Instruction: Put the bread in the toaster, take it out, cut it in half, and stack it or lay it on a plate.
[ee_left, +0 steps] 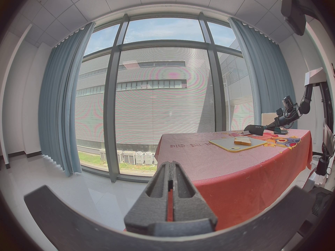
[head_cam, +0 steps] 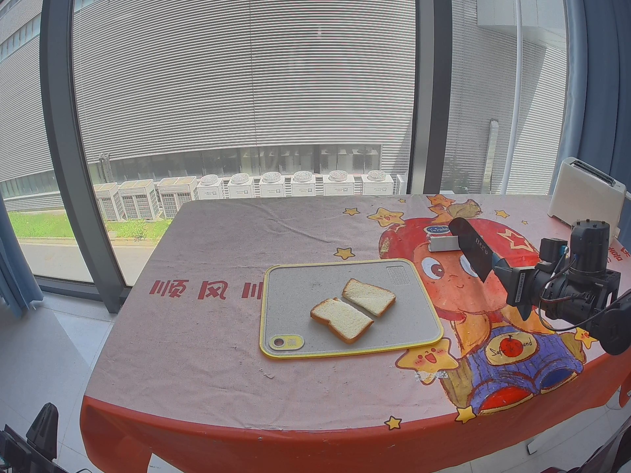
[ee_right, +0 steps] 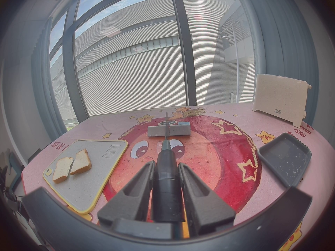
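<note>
Two halves of a toasted bread slice (head_cam: 342, 318) (head_cam: 369, 296) lie side by side on the grey, yellow-rimmed cutting board (head_cam: 296, 297); the wrist view shows them too (ee_right: 62, 168) (ee_right: 81, 161). My right gripper (head_cam: 519, 284) (ee_right: 166, 171) is shut on the handle of a black-bladed knife (head_cam: 476, 247) (ee_right: 165, 157), held above the tablecloth to the right of the board. The blade points toward a small grey knife rest (head_cam: 444, 243) (ee_right: 169, 129). My left gripper (ee_left: 170, 192) hangs shut and holding nothing, low and off the table's left front corner.
A cream toaster (head_cam: 585, 195) (ee_right: 281, 98) stands at the table's far right corner. A dark rectangular plate (ee_right: 284, 156) lies in front of it, near the right edge. Windows run behind the table.
</note>
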Available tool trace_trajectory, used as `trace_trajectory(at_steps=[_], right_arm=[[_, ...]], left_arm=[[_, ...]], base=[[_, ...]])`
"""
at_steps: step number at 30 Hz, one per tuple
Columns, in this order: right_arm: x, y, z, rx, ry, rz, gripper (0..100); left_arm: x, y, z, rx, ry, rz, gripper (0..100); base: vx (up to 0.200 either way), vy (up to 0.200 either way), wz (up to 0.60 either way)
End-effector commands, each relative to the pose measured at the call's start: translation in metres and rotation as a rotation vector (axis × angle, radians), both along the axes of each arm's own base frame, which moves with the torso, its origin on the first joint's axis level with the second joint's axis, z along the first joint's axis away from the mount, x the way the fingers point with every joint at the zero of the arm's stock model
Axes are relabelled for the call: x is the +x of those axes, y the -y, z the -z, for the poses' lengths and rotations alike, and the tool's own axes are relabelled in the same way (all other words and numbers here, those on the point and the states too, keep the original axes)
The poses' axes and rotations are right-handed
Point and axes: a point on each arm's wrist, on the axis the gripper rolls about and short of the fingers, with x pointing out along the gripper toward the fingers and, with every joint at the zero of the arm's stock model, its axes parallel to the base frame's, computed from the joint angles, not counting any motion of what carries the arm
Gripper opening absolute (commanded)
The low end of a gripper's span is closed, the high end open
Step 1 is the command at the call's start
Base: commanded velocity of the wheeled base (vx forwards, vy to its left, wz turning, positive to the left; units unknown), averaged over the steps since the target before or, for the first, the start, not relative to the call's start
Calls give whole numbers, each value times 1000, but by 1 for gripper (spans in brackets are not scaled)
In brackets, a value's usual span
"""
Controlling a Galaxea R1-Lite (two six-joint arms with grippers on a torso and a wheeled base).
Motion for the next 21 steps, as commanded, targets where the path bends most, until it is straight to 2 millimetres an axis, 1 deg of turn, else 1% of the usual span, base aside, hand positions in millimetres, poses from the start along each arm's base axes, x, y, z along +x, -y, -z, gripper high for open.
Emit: trace_trajectory(at_steps=[1,21], right_arm=[[1,-1,3,-2,-13,-1,0],[1,0,4,-5,-17,-2,0]], left_arm=[[0,0,5,1,-1,-1,0],[0,0,5,1,-1,1,0]], base=[[0,0,0],[0,0,0]])
